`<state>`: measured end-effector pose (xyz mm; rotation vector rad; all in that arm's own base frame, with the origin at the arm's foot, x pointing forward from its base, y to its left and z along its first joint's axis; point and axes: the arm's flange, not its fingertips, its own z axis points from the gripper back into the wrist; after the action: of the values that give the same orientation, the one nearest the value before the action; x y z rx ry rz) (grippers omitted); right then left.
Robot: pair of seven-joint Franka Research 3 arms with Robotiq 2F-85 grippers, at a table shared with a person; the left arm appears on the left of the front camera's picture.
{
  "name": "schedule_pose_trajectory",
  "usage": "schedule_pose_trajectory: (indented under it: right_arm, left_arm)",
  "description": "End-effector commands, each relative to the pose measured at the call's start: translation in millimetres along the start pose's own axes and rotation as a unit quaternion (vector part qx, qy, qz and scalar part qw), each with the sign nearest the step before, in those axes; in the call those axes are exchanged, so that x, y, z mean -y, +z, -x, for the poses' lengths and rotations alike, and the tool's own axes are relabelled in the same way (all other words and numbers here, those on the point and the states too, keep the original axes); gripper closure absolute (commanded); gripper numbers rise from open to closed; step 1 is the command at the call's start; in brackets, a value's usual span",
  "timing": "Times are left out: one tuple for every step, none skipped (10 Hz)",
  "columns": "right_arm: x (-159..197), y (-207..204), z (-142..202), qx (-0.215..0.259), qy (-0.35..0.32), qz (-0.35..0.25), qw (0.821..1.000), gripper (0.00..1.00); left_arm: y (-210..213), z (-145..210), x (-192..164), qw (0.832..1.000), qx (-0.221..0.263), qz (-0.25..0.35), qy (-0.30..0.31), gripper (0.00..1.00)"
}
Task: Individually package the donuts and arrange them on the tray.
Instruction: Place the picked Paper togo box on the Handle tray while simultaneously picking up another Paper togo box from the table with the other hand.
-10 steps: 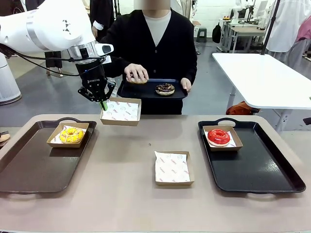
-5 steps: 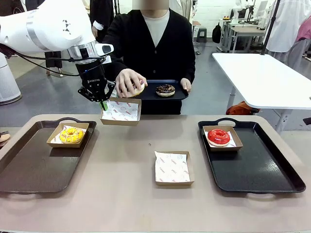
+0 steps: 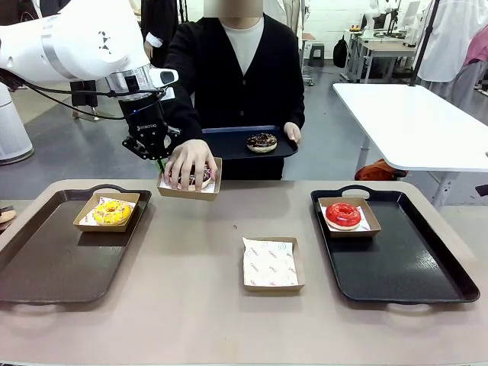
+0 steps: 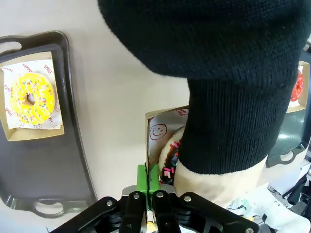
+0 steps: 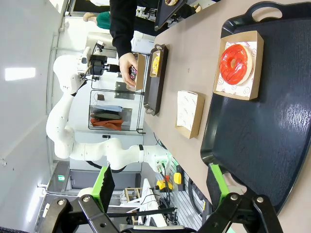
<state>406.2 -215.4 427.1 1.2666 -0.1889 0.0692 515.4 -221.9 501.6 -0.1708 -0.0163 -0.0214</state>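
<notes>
1. My left gripper is pinched tight on one wall of a paper-lined box, holding it up over the table's far edge
2. My right gripper has its fingers wide apart, gripping nothing, off to the right of the black tray
3. A person's hand is putting the dark sprinkled donut into my box
4. I think my job now is to hold the box flat and not shake, so the donut lands well
5. The yellow donut sits boxed on the brown tray, the red donut on the black tray, the chocolate donut on the person's tray

Sprinkled donut mostly hidden under the person's hand
</notes>
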Motion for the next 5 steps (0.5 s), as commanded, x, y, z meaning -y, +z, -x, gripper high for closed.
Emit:
schedule_pose_trajectory:
  right_arm:
    - [-1.6, -1.8, 3.6, 0.001, -0.004, 0.004, 1.000, 0.00]
    - [-1.6, -1.8, 3.6, 0.001, -0.004, 0.004, 1.000, 0.00]
    - [-1.6, -1.8, 3.6, 0.001, -0.004, 0.004, 1.000, 0.00]
    - [-1.6, -1.8, 3.6, 0.001, -0.004, 0.004, 1.000, 0.00]
    - [-1.6, -1.8, 3.6, 0.001, -0.004, 0.004, 1.000, 0.00]
  left_arm:
    - [0.8, 5.2, -2.3, 1.000, 0.001, -0.002, 0.000, 1.00]
    - [0.8, 5.2, -2.3, 1.000, 0.001, -0.002, 0.000, 1.00]
    - [0.8, 5.2, -2.3, 1.000, 0.001, -0.002, 0.000, 1.00]
    - [0.8, 5.2, -2.3, 1.000, 0.001, -0.002, 0.000, 1.00]
    - [0.8, 5.2, -2.3, 1.000, 0.001, -0.002, 0.000, 1.00]
